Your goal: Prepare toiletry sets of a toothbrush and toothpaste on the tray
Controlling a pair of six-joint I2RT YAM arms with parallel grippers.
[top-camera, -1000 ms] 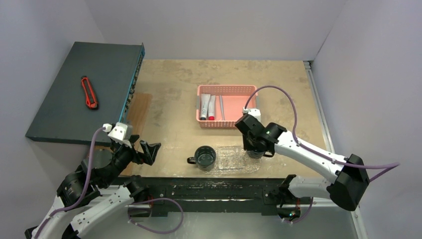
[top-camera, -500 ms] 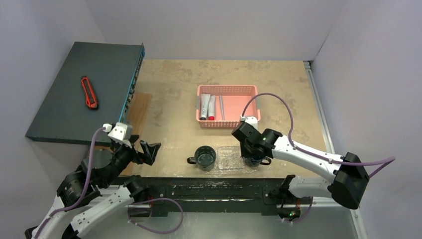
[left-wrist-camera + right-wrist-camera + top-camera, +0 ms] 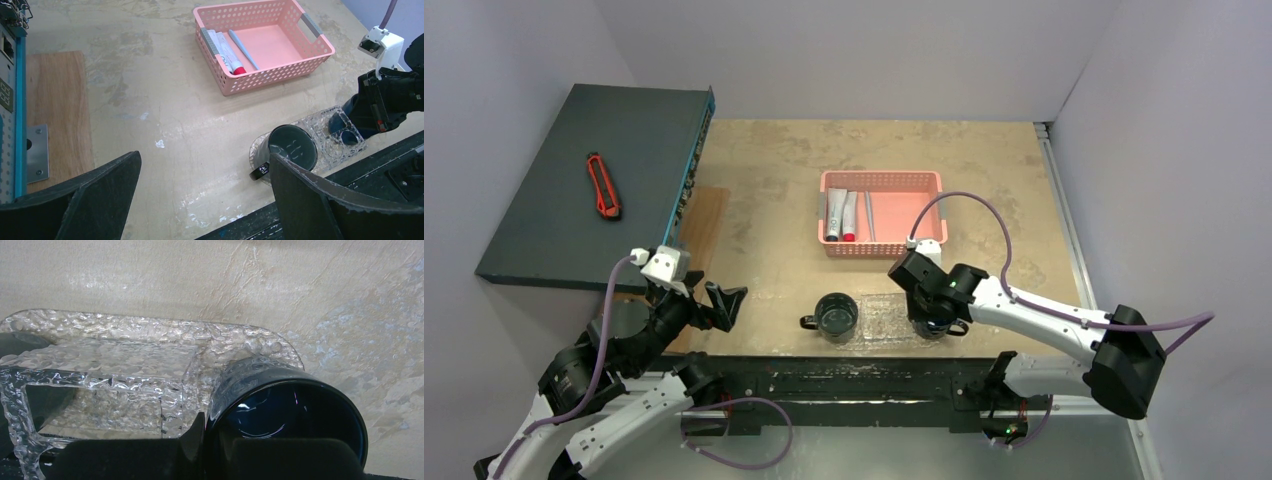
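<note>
The clear bumpy tray (image 3: 886, 320) lies near the table's front edge. A dark green mug (image 3: 836, 316) stands upright on its left end. My right gripper (image 3: 930, 312) is shut on the rim of the blue mug (image 3: 290, 410), one finger inside and one outside. It holds the mug upright at the tray's (image 3: 125, 365) right end; I cannot tell whether the mug rests on the tray. Two tubes, one red-capped and one dark-capped, and a pale-blue toothbrush (image 3: 869, 216) lie in the pink basket (image 3: 882, 178). My left gripper (image 3: 724, 305) hangs open over the table, left of the green mug (image 3: 292, 147).
A dark box (image 3: 594, 180) with a red utility knife (image 3: 604, 186) on top fills the far left. A wooden board (image 3: 55, 110) lies beside it. The pink basket (image 3: 272, 77) stands behind the tray. Walls close in on both sides.
My right gripper has carried the blue mug down and toward the front edge, over the tray's right end. The left arm has not moved.
</note>
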